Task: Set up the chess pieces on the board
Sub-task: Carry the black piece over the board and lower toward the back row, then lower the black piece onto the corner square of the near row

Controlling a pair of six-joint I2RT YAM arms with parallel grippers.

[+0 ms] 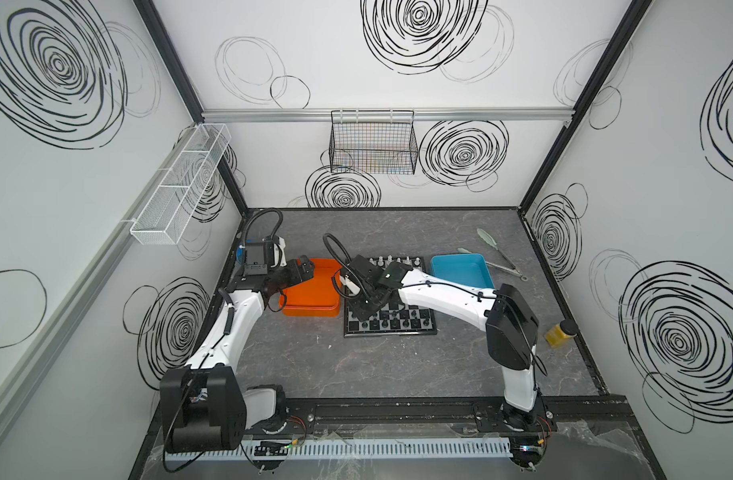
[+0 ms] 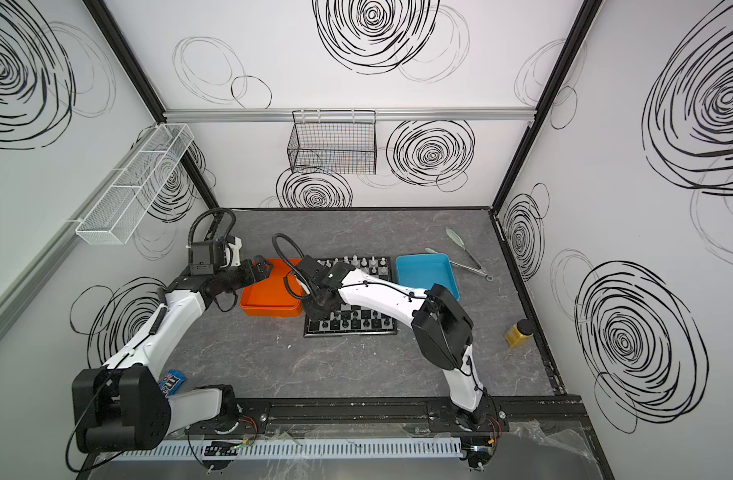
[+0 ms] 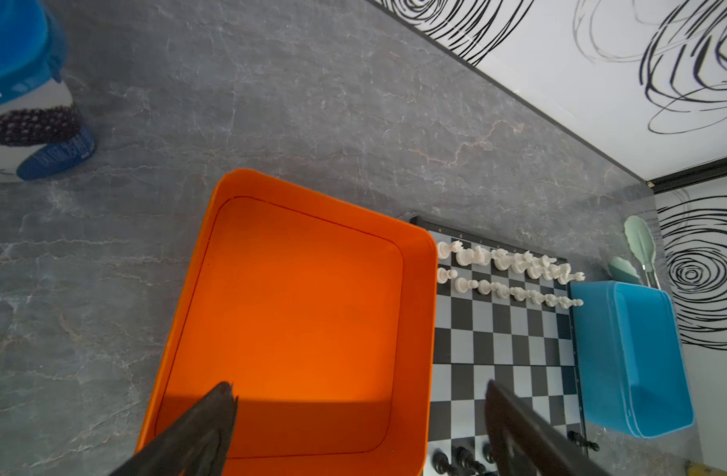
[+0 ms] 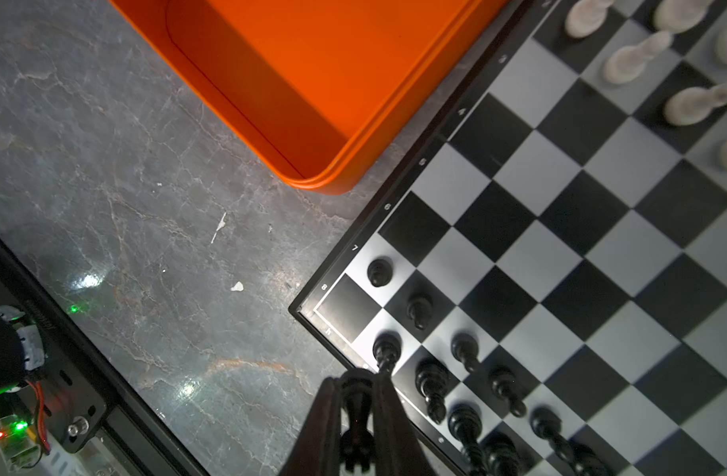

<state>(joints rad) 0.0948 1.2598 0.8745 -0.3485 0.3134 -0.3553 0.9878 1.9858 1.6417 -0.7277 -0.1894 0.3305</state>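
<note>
Right gripper (image 4: 357, 381) clamped on a black chess piece (image 4: 355, 416), at the near-left corner of the board (image 4: 518, 255), by the bare corner square. Other black pieces (image 4: 432, 383) stand on the near rows, white pieces (image 3: 510, 263) fill the far two rows. Left gripper (image 3: 359, 391) spread wide, holding nothing, over the orange tray (image 3: 419, 313).

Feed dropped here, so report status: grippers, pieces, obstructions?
Left gripper open above orange tray. Right gripper shut on black chess piece, at board edge. Bare corner square unobstructed.
</note>
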